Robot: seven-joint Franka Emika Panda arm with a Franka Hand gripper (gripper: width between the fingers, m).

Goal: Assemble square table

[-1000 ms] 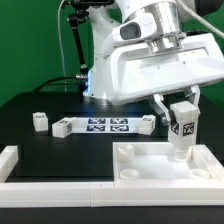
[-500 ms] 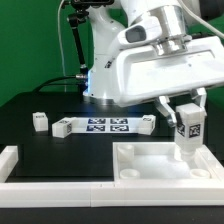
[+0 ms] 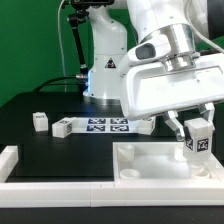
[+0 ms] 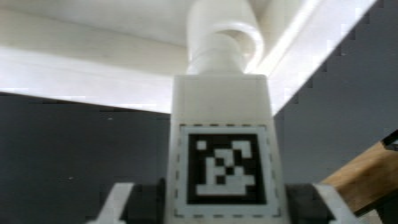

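Observation:
My gripper (image 3: 198,128) is shut on a white leg (image 3: 200,142) with a black-and-white tag and holds it upright over the far right part of the square table top (image 3: 140,158), a white tray with a raised rim. In the wrist view the leg (image 4: 222,110) fills the middle, gripped between the two fingers (image 4: 125,205), with the gripper (image 4: 222,208) closed on its tagged end. The leg's far end points at the white top (image 4: 89,60). Whether it touches the top cannot be told. Loose white legs (image 3: 40,121) (image 3: 63,127) (image 3: 146,124) lie on the black table.
The marker board (image 3: 105,125) lies flat behind the top, between the loose legs. A low white border rail (image 3: 12,160) runs along the front and at the exterior view's left. The robot base (image 3: 100,70) stands at the back.
My gripper has moved toward the exterior view's right and slightly down with the leg held in it. The loose legs and the top have not moved.

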